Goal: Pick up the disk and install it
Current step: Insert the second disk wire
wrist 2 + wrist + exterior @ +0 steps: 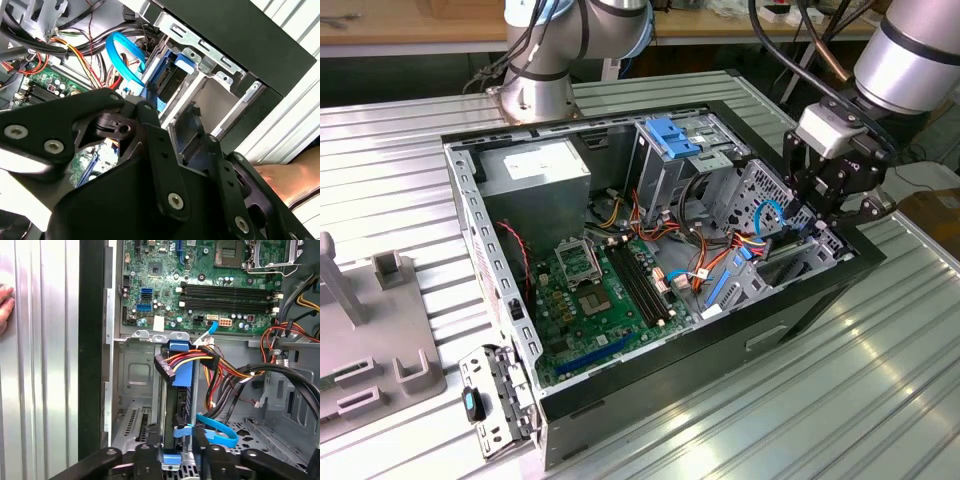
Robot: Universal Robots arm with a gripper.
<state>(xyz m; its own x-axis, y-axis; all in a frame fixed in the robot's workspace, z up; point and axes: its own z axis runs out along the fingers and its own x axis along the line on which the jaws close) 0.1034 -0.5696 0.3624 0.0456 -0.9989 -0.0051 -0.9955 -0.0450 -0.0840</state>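
Blue rails marked the disk in the first wrist view: it stood on edge in a metal bay of the open computer case, low in the centre of the frame, with a black connector on red, yellow and orange wires lying across its upper end. The second wrist view showed the same drive in the upper middle, seated between the bay's grey walls, beside a curved blue cable.

The gripper hung over the case's corner at the exterior view's right — directly above that bay. In the first wrist view its black fingers sat at the bottom edge on either side of the drive's near end, and they looked spread, with a gap between them; whether the pads touched the rails I could not tell. Nothing was pinched and lifted clear.

Judging from this, the drive was already down in its slot, so the carrying part seemed done — what remained, if anything, was final seating and release. A person's hand rested on the ribbed table at the lower right of the second wrist view, outside the case. The green motherboard lay bare in the middle of the case.
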